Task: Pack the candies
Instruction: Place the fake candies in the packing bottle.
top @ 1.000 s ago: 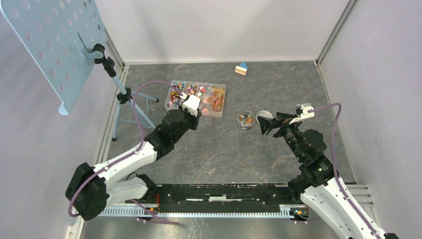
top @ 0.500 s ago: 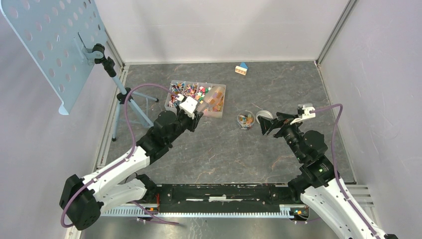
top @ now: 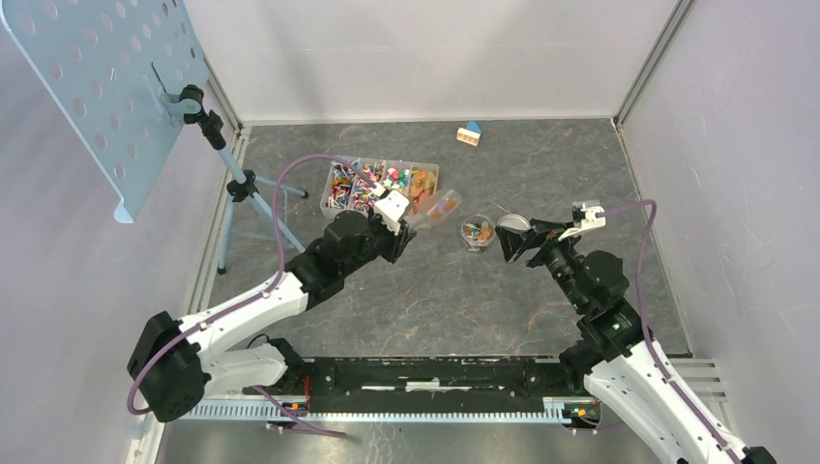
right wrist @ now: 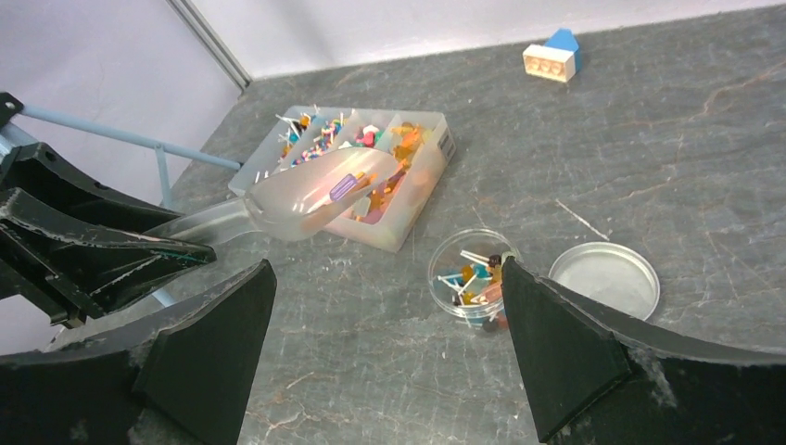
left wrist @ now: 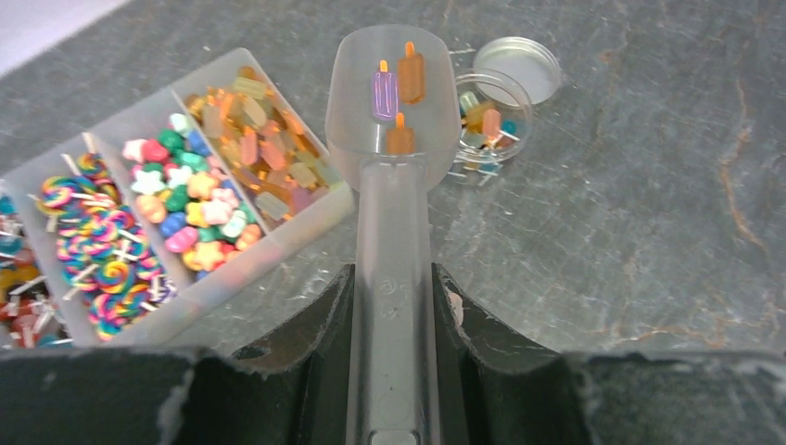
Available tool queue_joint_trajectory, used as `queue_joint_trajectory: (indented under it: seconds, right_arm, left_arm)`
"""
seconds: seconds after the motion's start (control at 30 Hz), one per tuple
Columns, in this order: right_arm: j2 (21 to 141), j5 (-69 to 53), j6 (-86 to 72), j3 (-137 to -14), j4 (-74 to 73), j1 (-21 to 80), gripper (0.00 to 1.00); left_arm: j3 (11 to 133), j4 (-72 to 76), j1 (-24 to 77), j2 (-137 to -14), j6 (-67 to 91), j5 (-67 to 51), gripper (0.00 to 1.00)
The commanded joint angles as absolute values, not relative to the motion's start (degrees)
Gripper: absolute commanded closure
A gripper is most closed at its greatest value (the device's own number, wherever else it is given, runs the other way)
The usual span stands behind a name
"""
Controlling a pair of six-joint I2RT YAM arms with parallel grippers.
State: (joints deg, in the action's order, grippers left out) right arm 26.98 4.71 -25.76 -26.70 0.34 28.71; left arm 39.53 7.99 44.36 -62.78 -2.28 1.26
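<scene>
Left gripper (left wrist: pixel 393 278) is clamped on the handle of a clear plastic scoop (left wrist: pixel 393 102). The scoop's bowl, at upper centre of the left wrist view, carries three popsicle-shaped candies (left wrist: pixel 411 74), two orange and one purple. More candies fill the divided tray (left wrist: pixel 306 218) at left and the small round jar (left wrist: pixel 524 116) at upper right, with its lid (left wrist: pixel 524 63) just beside it on the desk (left wrist: pixel 649 232). Embossed marks on the scoop handle are too faint to read. Right gripper (right wrist: pixel 386 267) stands wide apart near the jar, holding nothing.
</scene>
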Motion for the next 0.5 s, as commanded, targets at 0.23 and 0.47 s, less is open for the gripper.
queue_joint_trajectory:
  seconds: [0.23,0.47]
  right_arm:
    - [35.5,0.53,-27.95,-22.83,12.99,28.63,0.38]
    - [43.59,-3.03,-28.66,-23.82,18.77,28.59,0.81]
  left_arm:
    - [48.08,3.95,49.04,-69.14,4.33,0.97,0.98]
    - [51.14,-0.56,50.3,-71.21,5.69,1.71,0.98]
